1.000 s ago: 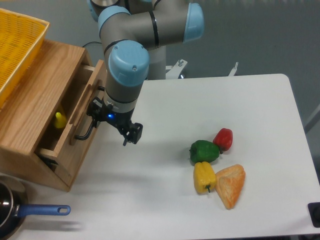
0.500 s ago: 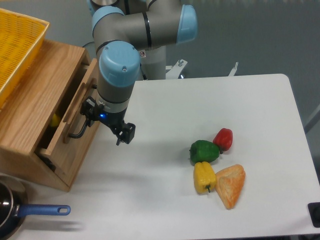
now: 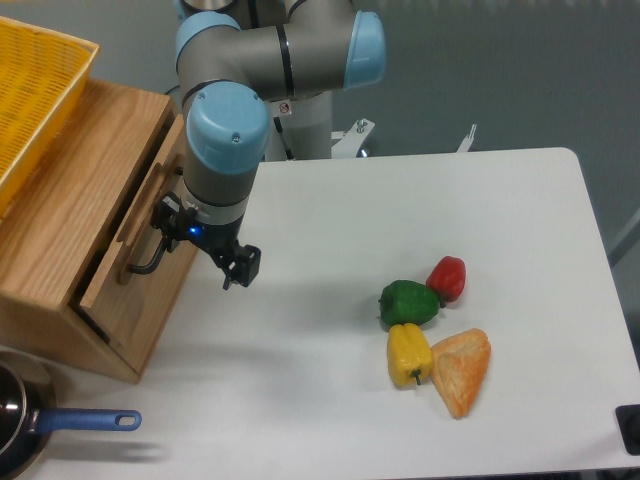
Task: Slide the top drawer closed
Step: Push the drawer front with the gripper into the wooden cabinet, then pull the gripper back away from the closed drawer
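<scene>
Nearest, at the bottom left corner, a small pan (image 3: 12, 425) with a blue handle pokes into sight beside the wooden cabinet (image 3: 60, 250). On the white table (image 3: 520, 250) toward the right sits a cluster of play food: a yellow pepper (image 3: 408, 354), an orange wedge (image 3: 462, 371), a green pepper (image 3: 408, 302) and a red pepper (image 3: 447, 277), all well apart from the work.

The top drawer (image 3: 135, 245) is at the left, in the cabinet, and looks nearly shut; only a narrow dark gap shows along its front panel. Its black bar handle (image 3: 145, 240) runs along the front, from near-left to far-right, and the gripper (image 3: 215, 255) sits right against that front on the table side. So the drawer lies to the left of the fingers, and the remaining push, as I judge it, goes leftward into the cabinet, square to the handle's long axis. One dark finger (image 3: 243, 266) shows clearly, and so does the other; they are spread wide.

Farther back, a yellow basket (image 3: 30, 95) rests on the cabinet top, and behind it all the arm's base stands before a grey wall.
</scene>
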You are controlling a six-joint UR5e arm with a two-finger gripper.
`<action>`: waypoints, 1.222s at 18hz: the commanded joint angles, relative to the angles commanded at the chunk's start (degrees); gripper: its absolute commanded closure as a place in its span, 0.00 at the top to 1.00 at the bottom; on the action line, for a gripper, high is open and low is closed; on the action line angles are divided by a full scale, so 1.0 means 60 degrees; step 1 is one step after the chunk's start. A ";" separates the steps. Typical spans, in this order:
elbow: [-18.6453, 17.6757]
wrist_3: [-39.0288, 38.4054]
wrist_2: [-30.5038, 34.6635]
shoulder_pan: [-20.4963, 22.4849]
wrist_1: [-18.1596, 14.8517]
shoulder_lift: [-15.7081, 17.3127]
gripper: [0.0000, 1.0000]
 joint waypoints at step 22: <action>0.0161 0.3507 0.0876 0.1243 0.0102 0.0000 1.00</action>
